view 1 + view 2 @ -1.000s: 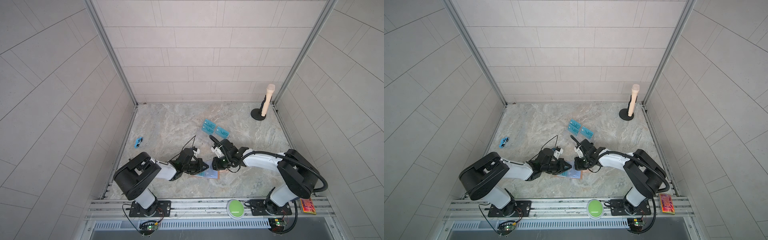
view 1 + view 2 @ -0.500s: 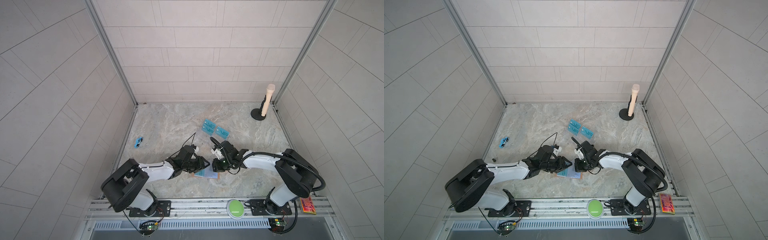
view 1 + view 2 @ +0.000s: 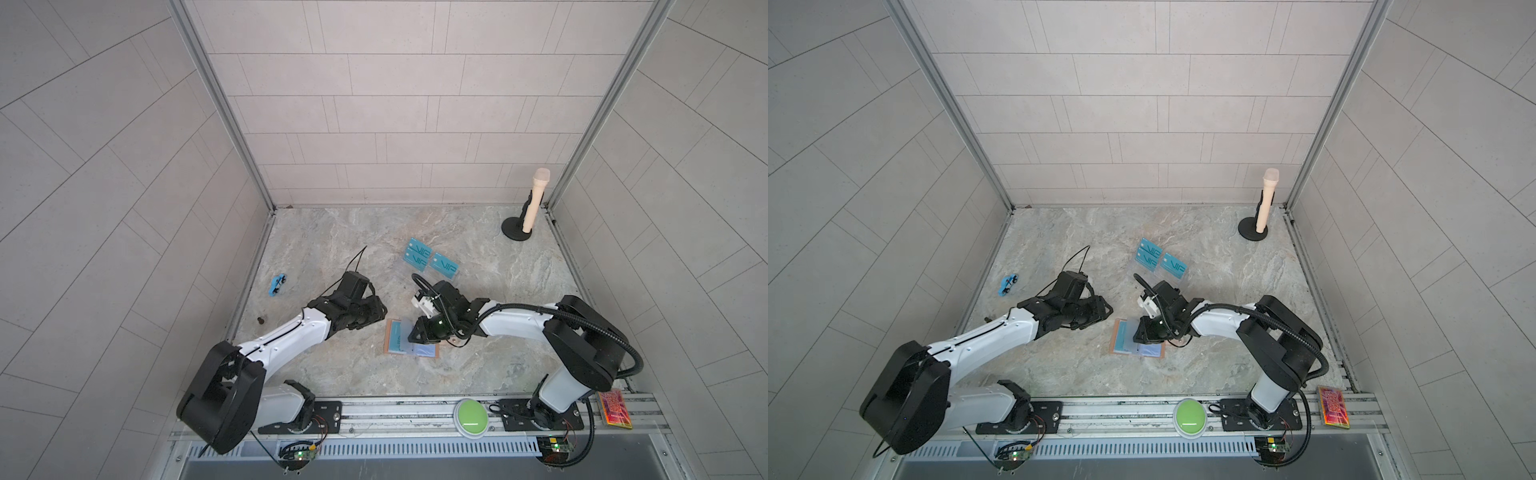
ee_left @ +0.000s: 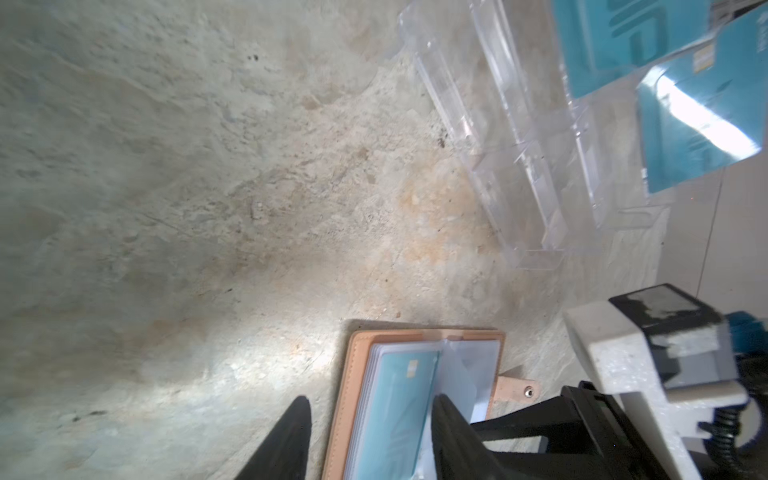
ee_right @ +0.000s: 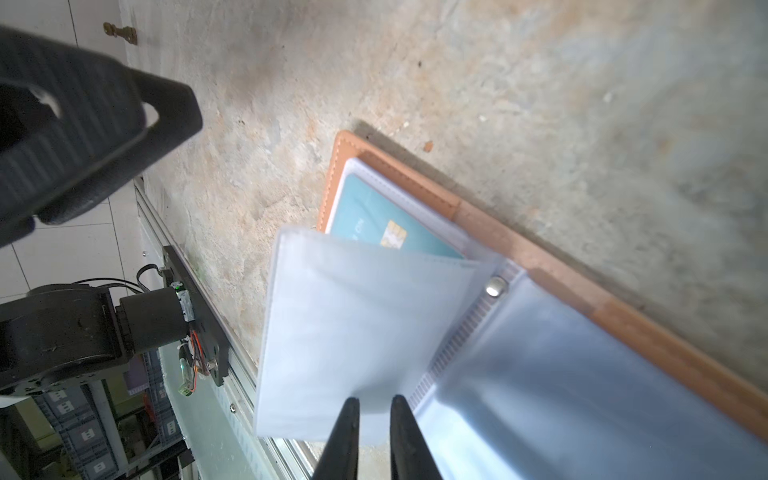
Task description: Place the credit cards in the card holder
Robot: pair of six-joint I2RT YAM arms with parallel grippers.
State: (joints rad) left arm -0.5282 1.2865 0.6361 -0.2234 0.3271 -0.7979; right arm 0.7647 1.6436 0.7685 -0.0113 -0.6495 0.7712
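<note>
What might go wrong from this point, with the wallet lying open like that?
1. The right gripper pinches only one thin sleeve of the card holder; a slip would probably let it flop down over the teal card.
2. Nothing else pins the holder, so a harder pull might drag it along.
3. The open left gripper must reach the cards in the clear stand close past the right arm; a bump seems possible.
</note>
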